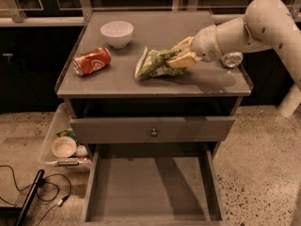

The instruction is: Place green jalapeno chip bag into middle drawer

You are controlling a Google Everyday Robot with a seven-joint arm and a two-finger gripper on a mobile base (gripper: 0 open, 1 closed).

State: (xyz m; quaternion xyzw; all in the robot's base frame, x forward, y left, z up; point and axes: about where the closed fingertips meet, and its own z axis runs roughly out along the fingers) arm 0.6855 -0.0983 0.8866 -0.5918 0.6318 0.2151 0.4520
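The green jalapeno chip bag [154,63] lies on the grey cabinet top [141,79], right of centre, its white edge to the left. My gripper [181,55] reaches in from the right and its pale fingers [184,60] are closed on the bag's right end. The bag looks slightly lifted at that end. The middle drawer [150,185] is pulled out wide below, with a bare grey floor and low side walls. It holds nothing.
A red soda can [91,61] lies on its side at the left of the top. A white bowl [117,33] stands at the back. A silver can [232,59] lies behind my wrist. A shut drawer front with a round knob [153,133] sits above the open drawer. A bin of clutter [63,145] and cables [51,192] are on the floor at left.
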